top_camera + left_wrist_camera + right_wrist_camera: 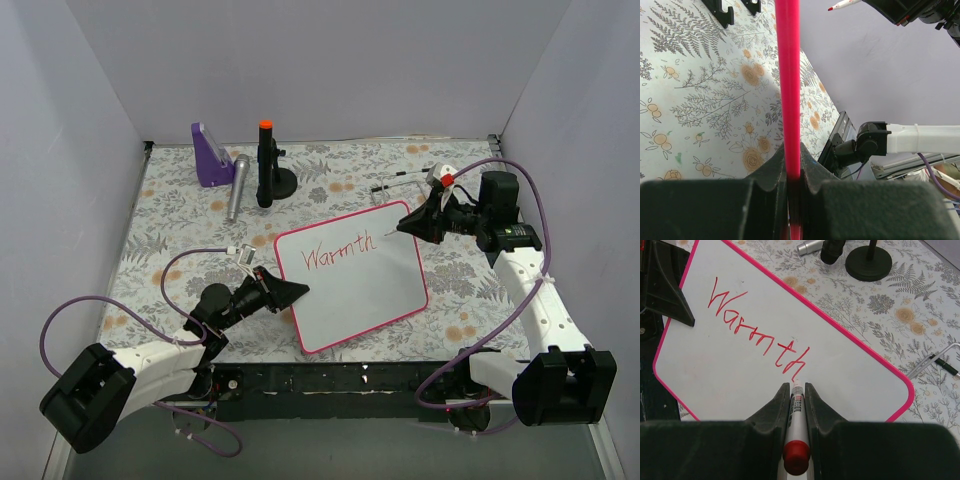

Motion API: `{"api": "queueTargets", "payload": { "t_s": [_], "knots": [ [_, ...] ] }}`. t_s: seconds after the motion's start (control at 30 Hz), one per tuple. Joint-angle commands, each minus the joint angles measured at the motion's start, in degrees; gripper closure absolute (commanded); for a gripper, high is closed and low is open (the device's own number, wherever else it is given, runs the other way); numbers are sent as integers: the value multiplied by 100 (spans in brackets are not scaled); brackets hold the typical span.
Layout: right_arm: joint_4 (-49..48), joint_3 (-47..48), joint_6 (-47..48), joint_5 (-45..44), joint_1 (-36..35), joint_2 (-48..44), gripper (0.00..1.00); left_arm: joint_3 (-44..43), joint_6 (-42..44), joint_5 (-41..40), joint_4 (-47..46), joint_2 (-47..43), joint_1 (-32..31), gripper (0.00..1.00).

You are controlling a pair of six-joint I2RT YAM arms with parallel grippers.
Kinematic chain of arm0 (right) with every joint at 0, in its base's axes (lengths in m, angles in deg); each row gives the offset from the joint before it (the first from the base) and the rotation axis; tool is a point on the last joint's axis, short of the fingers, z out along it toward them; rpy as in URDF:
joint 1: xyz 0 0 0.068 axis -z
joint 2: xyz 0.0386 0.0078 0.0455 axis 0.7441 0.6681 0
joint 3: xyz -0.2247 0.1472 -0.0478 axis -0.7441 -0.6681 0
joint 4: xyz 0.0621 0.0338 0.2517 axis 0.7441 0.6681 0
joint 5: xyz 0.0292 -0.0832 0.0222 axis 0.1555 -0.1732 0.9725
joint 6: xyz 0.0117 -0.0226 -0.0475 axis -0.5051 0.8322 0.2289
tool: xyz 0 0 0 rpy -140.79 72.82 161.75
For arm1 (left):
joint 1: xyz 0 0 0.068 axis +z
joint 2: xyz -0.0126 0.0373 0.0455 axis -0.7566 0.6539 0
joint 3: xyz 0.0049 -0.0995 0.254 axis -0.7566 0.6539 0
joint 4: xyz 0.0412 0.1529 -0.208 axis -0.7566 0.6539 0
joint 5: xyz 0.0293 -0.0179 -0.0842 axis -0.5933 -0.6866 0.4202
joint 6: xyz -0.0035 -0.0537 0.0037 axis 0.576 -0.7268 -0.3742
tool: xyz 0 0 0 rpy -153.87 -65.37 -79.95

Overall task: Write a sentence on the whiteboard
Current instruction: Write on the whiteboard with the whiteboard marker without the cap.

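- In the left wrist view the whiteboard [789, 85] shows only as its pink-red frame, seen edge-on and running straight up the picture. Its white face is out of sight there.
- In the right wrist view the board's near edge is cut off by the right gripper [796, 386] and its own fingers. Part of its left edge lies under the dark wedge of the left gripper [297, 291].
- The left gripper's jaws are closed on the board's frame at its left edge.
- The right gripper's jaws are clamped round a marker [796, 415], with the red end cap nearest the camera and the tip pointing down at the board.
- The tip is held over the foot of the last stroke of the "h". It does not touch the surface.
- The whiteboard is held up above the middle of the floral table [170, 240], between the two grippers. From above, its long axis runs left to right, with the right end turned a little away from the arm bases.
- The red script [338, 252] follows that axis near the board's far edge, rising slightly to the right.
- Counted: one board, one line of writing, one word ("Warmth"), six letters and one marker.
- At the far left of the table stand one purple wedge-shaped holder [209, 155], one silver cylinder [237, 187] and one black stand with an orange top [266, 160].
- Some thin wire pieces near the right arm are too small to make out.
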Motion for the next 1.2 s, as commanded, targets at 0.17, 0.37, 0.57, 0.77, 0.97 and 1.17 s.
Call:
{"api": "queueTargets", "payload": {
  "t_s": [0.17,0.37,0.57,0.77,0.97,1.17],
  "knots": [
    [-14,129,2,174,60,-169,99,-40,113,-2,-624,-201,-32,100],
    [-22,85,-7,183,78,-230,99,-31,104,-11,-545,-297,-32,100],
    [4,33,2,157,87,-309,99,12,86,-55,-422,-499,-32,100],
    [39,15,20,157,104,-327,99,48,60,-99,-211,-728,-32,100],
    [57,24,37,130,157,-336,99,-31,60,-55,-70,-728,-32,100],
    [22,-29,11,148,201,-283,99,-180,244,24,158,-676,-32,100]
  ]
}}
